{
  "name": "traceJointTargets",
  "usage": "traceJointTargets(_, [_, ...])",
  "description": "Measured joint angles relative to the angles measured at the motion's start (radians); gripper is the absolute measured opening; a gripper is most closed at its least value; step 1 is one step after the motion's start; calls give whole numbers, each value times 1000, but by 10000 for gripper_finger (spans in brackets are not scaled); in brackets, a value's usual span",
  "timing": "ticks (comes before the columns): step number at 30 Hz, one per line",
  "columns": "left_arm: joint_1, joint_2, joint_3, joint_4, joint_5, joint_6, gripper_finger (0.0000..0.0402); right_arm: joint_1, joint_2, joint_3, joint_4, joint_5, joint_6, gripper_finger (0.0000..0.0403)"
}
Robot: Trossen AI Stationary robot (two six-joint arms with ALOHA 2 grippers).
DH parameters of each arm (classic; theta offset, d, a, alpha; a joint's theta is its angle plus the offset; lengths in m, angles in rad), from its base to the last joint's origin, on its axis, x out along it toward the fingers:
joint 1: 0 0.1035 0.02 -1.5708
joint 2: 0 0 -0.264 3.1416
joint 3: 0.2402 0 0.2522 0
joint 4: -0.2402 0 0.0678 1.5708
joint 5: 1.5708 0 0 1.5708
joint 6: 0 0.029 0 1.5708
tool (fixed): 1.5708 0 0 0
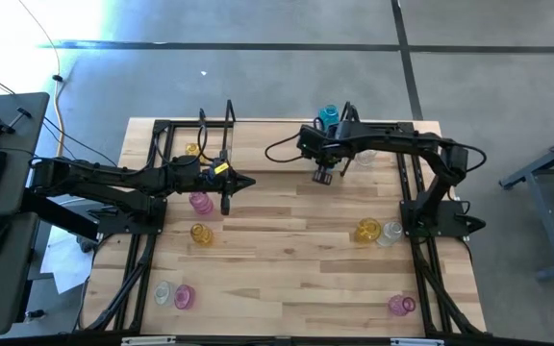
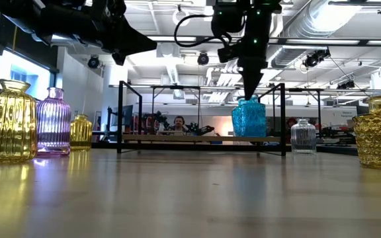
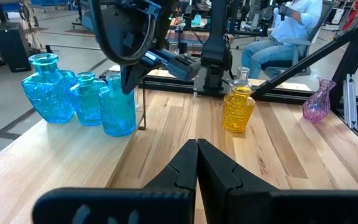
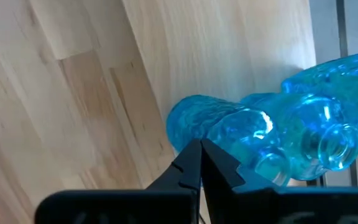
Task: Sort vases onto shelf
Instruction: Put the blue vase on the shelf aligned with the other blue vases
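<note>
Shelf (image 1: 258,144): far edge of your table; three blue vases (image 3: 82,99) cluster at one end, likely grouped by colour.
Right gripper (image 1: 322,177): fingers together, holding nothing, poised just above the blue group.
Left gripper (image 1: 226,204): pinched together, empty, beside a pink vase (image 1: 200,202).
Loose vases: amber (image 1: 368,231), clear (image 1: 390,234) and pink ones sit scattered on your tabletop, unsorted.

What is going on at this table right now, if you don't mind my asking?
Two robot arms are sorting glass vases onto a shelf. Three blue vases already stand together there. The right gripper, shut and empty, hangs just above them. The left gripper, also shut, hovers mid-table. Yellow, pink and clear vases wait on the table.
</note>
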Motion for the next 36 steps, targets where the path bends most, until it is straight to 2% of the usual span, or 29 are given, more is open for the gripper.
traceJointTargets(5, [0,0,0,0,0,0,0,-3,0,0,-7,-3,1,0])
traceJointTargets(12, [0,0,0,1,0,0,0,4,9,0,90,-11,-30,0])
traceJointTargets(36, [0,0,0,0,0,-10,0,-2,40,-5,14,35,-44,0])
